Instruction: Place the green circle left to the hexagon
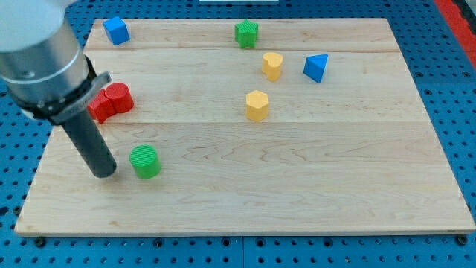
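Note:
The green circle [145, 161] lies on the wooden board at the lower left. The yellow hexagon [257, 106] sits near the board's middle, well to the right of and above the circle. My tip [105, 174] rests on the board just left of the green circle, almost touching it.
Two red blocks [111, 101] lie side by side at the left, partly behind the arm. A blue cube [116, 30] is at the top left, a green star-like block [246, 33] at the top middle, a yellow heart-shaped block and a blue triangular block [316, 68] at the upper right.

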Motion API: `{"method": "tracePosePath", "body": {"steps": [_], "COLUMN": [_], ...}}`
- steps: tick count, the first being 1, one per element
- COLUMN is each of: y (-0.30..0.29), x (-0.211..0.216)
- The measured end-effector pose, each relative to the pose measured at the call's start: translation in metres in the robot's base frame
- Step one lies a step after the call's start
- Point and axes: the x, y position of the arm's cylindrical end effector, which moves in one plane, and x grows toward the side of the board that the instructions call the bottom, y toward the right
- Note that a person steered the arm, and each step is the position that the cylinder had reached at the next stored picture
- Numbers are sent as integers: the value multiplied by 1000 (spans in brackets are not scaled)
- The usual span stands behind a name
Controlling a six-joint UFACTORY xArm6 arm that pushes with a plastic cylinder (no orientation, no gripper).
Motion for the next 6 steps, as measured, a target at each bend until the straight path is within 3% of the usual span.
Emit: {"method": "tracePosePath", "body": {"steps": [2,3,6], "y": [134,101,181], "x": [-47,-74,-128]}}
